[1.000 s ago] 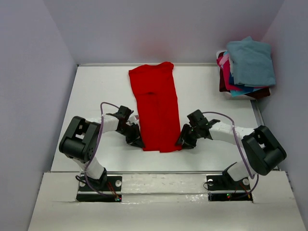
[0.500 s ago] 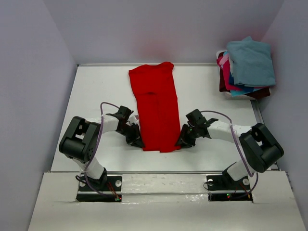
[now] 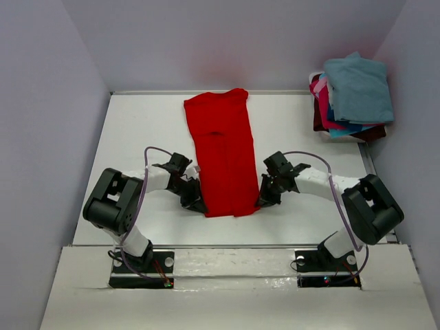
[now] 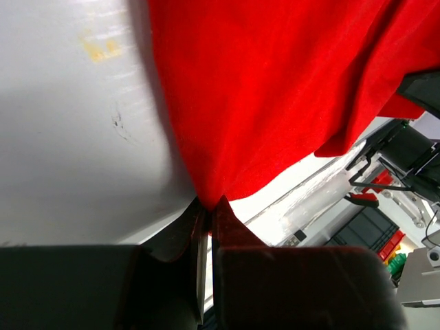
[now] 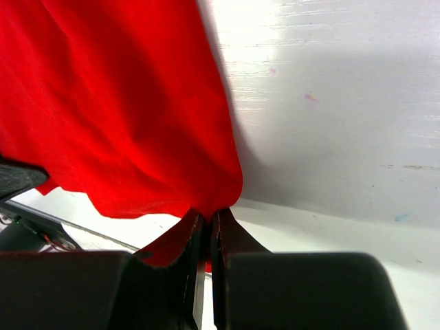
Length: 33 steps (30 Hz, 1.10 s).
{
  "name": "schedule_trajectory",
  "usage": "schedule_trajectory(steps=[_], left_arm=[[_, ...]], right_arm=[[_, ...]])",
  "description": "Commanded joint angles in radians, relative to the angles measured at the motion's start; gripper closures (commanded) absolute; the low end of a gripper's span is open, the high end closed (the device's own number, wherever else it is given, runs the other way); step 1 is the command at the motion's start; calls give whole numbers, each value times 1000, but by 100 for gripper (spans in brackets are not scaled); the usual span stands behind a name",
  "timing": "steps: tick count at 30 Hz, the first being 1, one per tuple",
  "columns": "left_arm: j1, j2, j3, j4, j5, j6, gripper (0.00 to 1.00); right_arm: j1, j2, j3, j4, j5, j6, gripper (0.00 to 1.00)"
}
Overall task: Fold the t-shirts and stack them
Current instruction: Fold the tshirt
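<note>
A bright red t-shirt point(image 3: 224, 151) lies as a long folded strip down the middle of the white table point(image 3: 137, 137). My left gripper point(image 3: 199, 204) is shut on its near left corner, and the cloth point(image 4: 275, 89) rises out of the pinched jaws point(image 4: 210, 206). At the near right corner my right gripper point(image 3: 263, 199) is shut on the red cloth point(image 5: 124, 103), which bunches where the fingertips point(image 5: 208, 214) meet. Other t-shirts point(image 3: 354, 96), teal-blue on top with pink, blue and dark maroon below, sit piled at the far right.
Grey walls point(image 3: 48, 103) close in the table on the left, the back and the right. The arm bases point(image 3: 141, 268) stand on a shiny strip at the near edge. The pile sits at the table's far right corner, close to the right wall.
My right gripper has moved in to the shirt's near right corner and shut on it. The near hem has not lifted. The left gripper keeps its grip.
</note>
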Motion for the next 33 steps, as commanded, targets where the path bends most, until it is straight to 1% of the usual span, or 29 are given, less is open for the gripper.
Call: schedule_trajectory(steps=[1, 5, 7, 15, 24, 32, 33], left_arm=[[-11, -26, -34, -29, -74, 31, 94], [-34, -41, -39, -36, -68, 25, 94], [-45, -60, -39, -44, -70, 20, 95], [-73, -156, -73, -87, -82, 2, 94], [-100, -308, -131, -151, -116, -26, 94], [-166, -477, -188, -206, -130, -104, 94], [-166, -518, -194, -223, -131, -115, 94]], right_arm=[[-5, 13, 62, -43, 0, -58, 93], [13, 58, 109, -106, -26, -98, 93], [51, 81, 140, -129, -32, -118, 93], [119, 76, 171, -188, -37, -112, 93], [196, 36, 158, -237, -29, -89, 93], [298, -8, 185, -307, -10, -43, 93], [299, -16, 185, -313, -10, -37, 93]])
